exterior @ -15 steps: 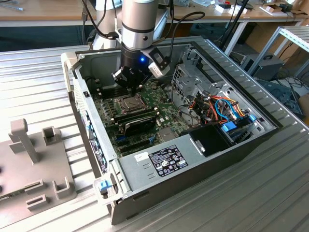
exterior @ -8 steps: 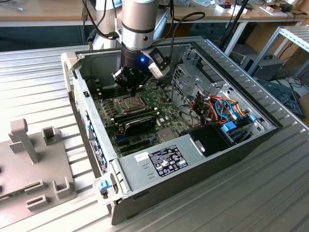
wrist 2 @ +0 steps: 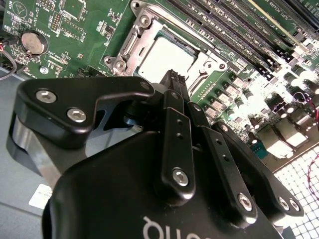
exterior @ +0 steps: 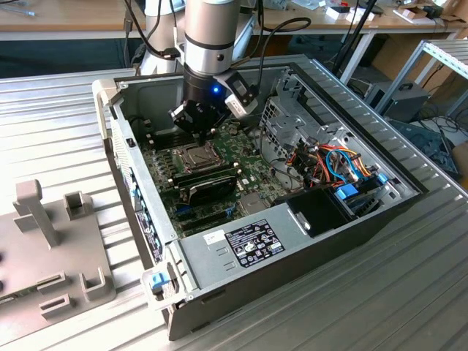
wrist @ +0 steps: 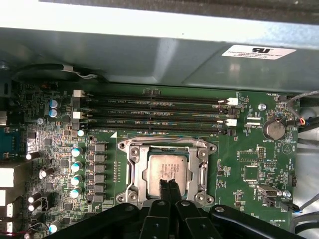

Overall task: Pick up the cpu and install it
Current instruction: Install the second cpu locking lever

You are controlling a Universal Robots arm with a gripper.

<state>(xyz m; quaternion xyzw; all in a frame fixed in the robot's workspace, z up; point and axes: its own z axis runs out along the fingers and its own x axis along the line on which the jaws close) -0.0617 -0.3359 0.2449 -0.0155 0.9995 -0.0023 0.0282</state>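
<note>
- Gripper is what I see first: its black fingers are pressed together, tips touching, with nothing between them, in both wrist views.
- From my remote seat, the fingertips hang right over the near edge of the cpu; I can't tell whether they touch its metal top.
- I see the cpu lying flat in the socket, dull silver face up, inside the hinged metal frame, which stands open around it.
- In the second wrist view the same chip shows pale and square just beyond the closed tips, framed by the socket and its screws.
- The motherboard carries the socket near its middle; long black memory slots run parallel along the side next to the grey case wall.
- A round coin battery sits toward one corner of the board, well apart from the socket.
- A column of small silver capacitors stands beside the socket on the other side.
- In the exterior view I watch the arm reach straight down into the open computer case, with the gripper low over the socket.
- A black expansion card lies on the board just beside the socket, toward the case's front edge.
- The case rests on a ribbed metal table, and a grey fixture stands on it at the exterior view's left.
</note>
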